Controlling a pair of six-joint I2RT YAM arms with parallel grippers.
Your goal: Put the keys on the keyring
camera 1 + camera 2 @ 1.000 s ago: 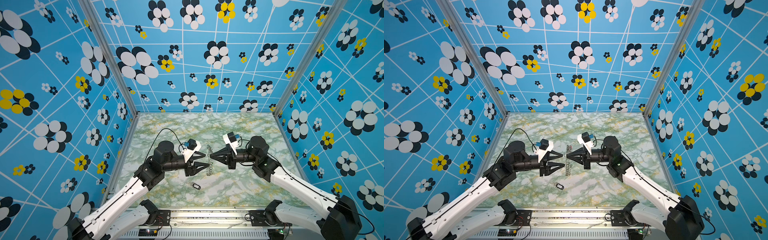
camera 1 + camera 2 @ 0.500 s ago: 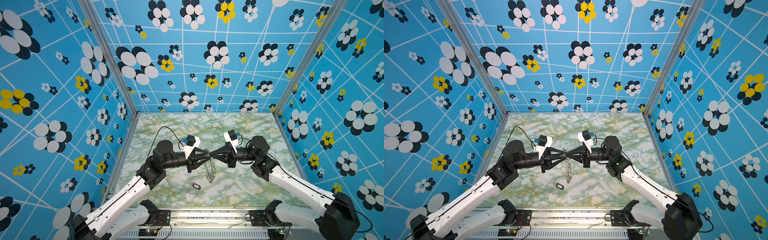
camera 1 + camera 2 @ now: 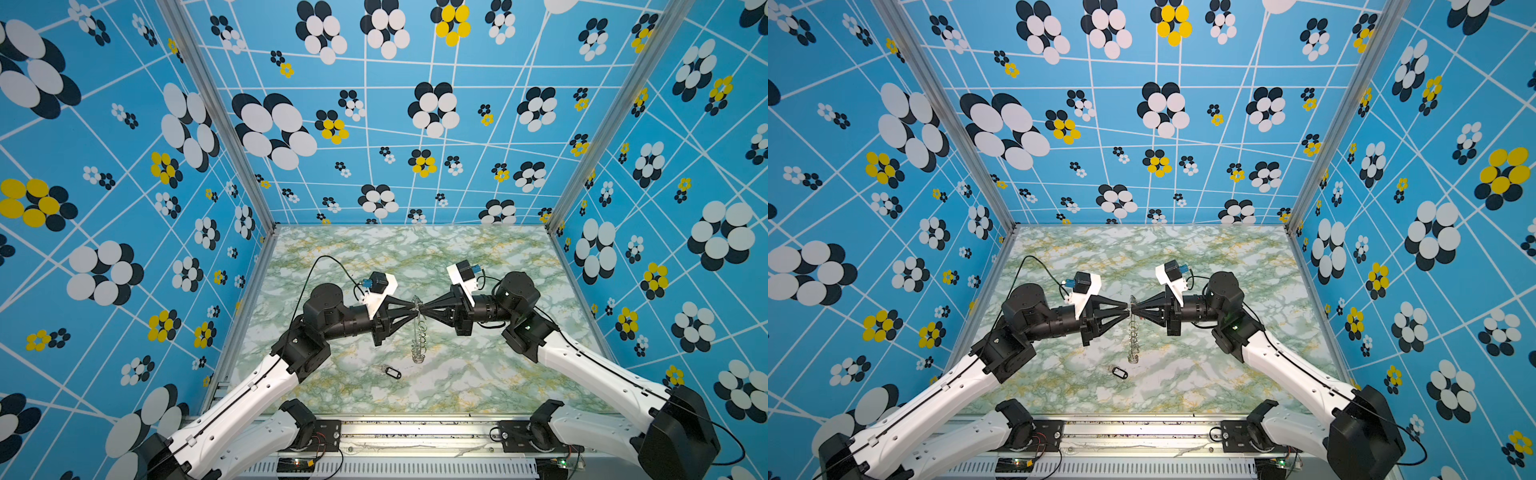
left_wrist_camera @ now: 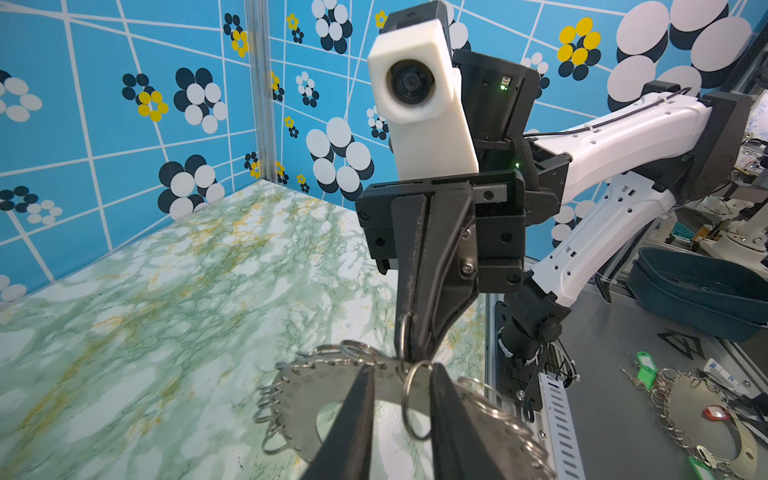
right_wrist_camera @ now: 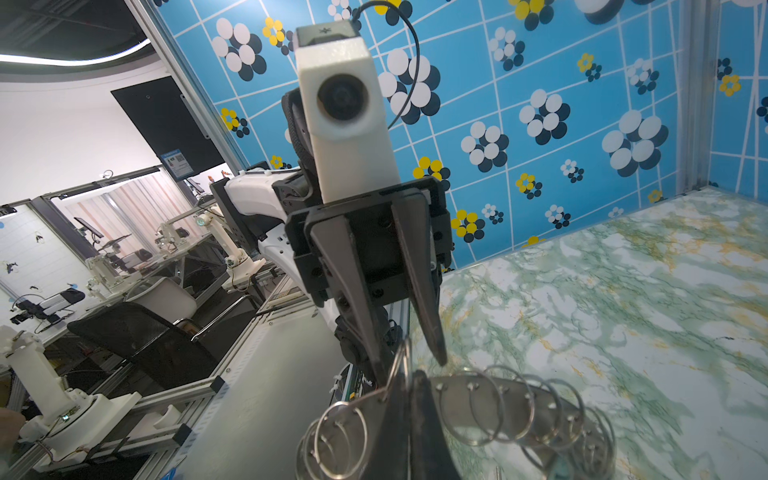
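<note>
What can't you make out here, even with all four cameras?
Keyring, both top views: edge-on, its loops too small to count.
Black-tagged key, top views: blade too small to see clearly.
Left gripper: whether it pinches the keyring is unclear in either wrist view.
Keyring's centre hole, left wrist view: partly behind the gripper's fingers.

We count two robot arms, the left arm point(image 3: 266, 386) and the right arm point(image 3: 590, 372). Each ends in one gripper, the left gripper point(image 3: 414, 308) and the right gripper point(image 3: 423, 309). Over the table point(image 3: 498, 374) we count one keyring point(image 3: 418, 337), its wire loops too crowded to number, and one key with a black tag point(image 3: 391, 372). Off the table, the left wrist view shows a second keyring point(image 4: 681, 397), two green tags point(image 4: 646, 366) point(image 4: 699, 470) and one red tag point(image 4: 715, 413).
</note>
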